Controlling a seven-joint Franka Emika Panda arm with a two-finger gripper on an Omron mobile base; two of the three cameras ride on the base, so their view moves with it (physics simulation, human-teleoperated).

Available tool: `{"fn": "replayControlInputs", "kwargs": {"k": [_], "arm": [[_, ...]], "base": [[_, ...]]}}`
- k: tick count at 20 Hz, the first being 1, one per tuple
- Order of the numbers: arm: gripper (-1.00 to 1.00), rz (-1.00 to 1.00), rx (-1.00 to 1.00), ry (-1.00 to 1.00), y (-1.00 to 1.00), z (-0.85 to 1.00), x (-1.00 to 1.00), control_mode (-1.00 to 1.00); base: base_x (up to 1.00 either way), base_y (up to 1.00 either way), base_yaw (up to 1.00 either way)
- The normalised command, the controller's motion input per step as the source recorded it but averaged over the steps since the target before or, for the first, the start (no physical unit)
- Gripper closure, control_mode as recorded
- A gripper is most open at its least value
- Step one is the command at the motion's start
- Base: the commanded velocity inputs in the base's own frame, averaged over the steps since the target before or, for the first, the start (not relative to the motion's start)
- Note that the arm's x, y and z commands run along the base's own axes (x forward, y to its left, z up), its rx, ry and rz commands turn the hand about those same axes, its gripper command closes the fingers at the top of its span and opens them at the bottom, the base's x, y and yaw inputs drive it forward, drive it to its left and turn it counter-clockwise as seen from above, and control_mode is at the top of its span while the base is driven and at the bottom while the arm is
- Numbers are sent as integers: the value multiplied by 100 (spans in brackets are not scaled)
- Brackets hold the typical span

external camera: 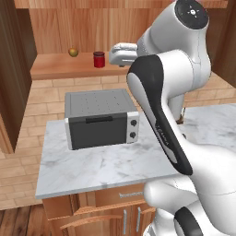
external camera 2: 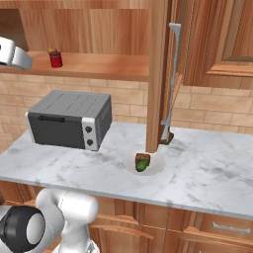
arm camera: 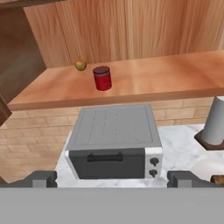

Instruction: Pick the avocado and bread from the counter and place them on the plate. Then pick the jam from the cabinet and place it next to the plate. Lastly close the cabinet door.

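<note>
The squat red cylindrical jam jar (arm camera: 102, 78) with its darker red lid stands upright on the smooth plank shelf of the brown wood-grain wall cabinet (arm camera: 144, 78). A round yellowish-brown fruit (arm camera: 80, 65) sits just beside it, farther back on the shelf. My two-finger gripper (arm camera: 112, 178) hangs in front of the shelf, apart from the jar, its dark blocky fingertips (arm camera: 43, 178) spread wide with nothing between them. Below the shelf, a boxy grey toaster oven (external camera 2: 69, 119) with a dark glass door and two round knobs rests on the white-grey veined marble counter (external camera 2: 207, 168). To its right, the round flat white plate (external camera 2: 157, 167) carries the small dark green egg-shaped avocado (external camera 2: 141, 166) and the brown blocky bread chunk (external camera 2: 142, 158), touching each other. The cabinet's wooden door (external camera 2: 158, 74) stands open, edge-on above the plate
</note>
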Motion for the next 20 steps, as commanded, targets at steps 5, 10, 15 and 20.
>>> {"fn": "replayControlInputs", "kwargs": {"k": [5,10,15,20], "arm": [[-100,0,0,0,0,-4,18,-100],[-100,0,0,0,0,-3,17,-100],[-100,0,0,0,0,-7,18,-100],[-100,0,0,0,0,-8,17,-100]], "base": [[0,0,0],[0,0,0],[0,0,0],[0,0,0]]}}
